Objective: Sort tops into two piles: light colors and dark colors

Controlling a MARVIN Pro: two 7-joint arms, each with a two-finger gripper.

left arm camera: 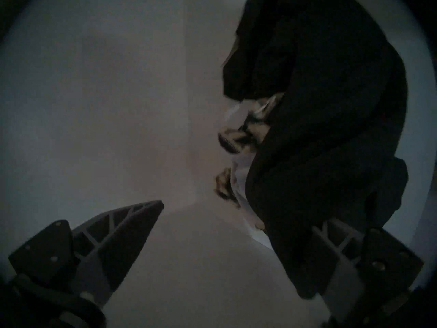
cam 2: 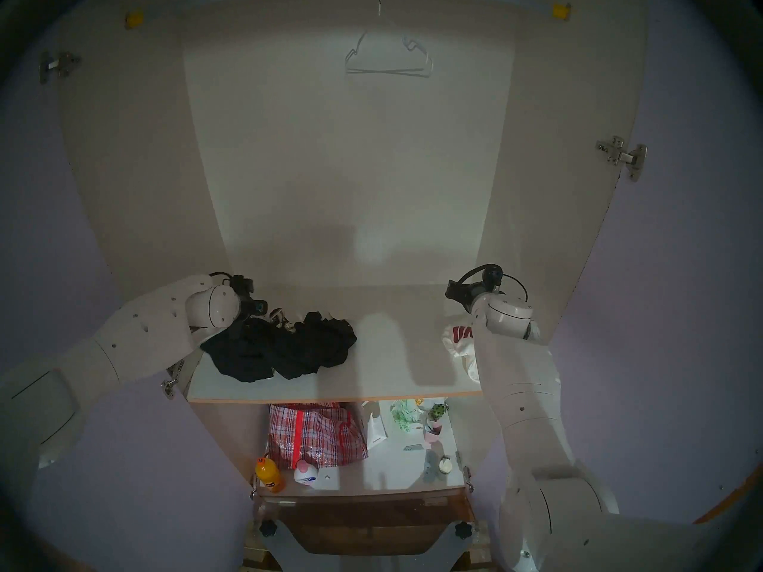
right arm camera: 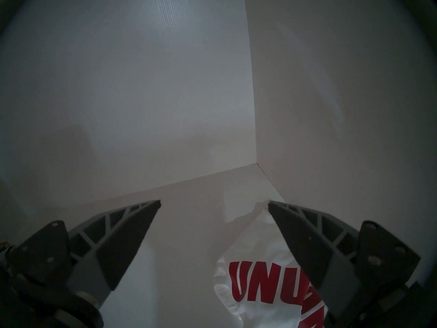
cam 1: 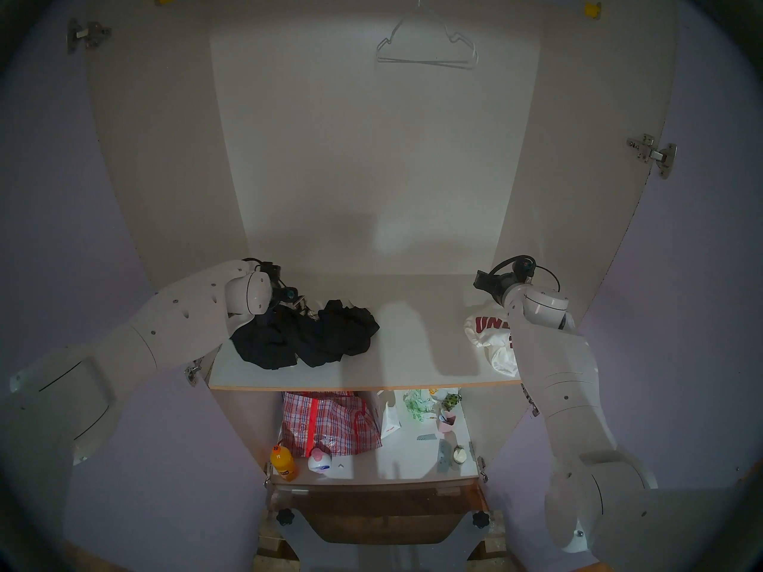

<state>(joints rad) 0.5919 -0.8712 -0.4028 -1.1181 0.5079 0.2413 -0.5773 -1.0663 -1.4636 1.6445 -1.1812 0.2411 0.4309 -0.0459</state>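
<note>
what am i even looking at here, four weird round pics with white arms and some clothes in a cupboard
It is a two-armed robot sorting clothes inside an open wardrobe. The two wide pictures come from cameras on its head, looking down at a shelf. On the shelf's left lies a dark pile of black tops with a striped one tucked in; on its right, a white top with red letters. The other two pictures come from cameras on each wrist. The left gripper is open beside the dark pile, with black cloth draped over one finger. The right gripper is open above the white top. Neither grips anything.
</note>
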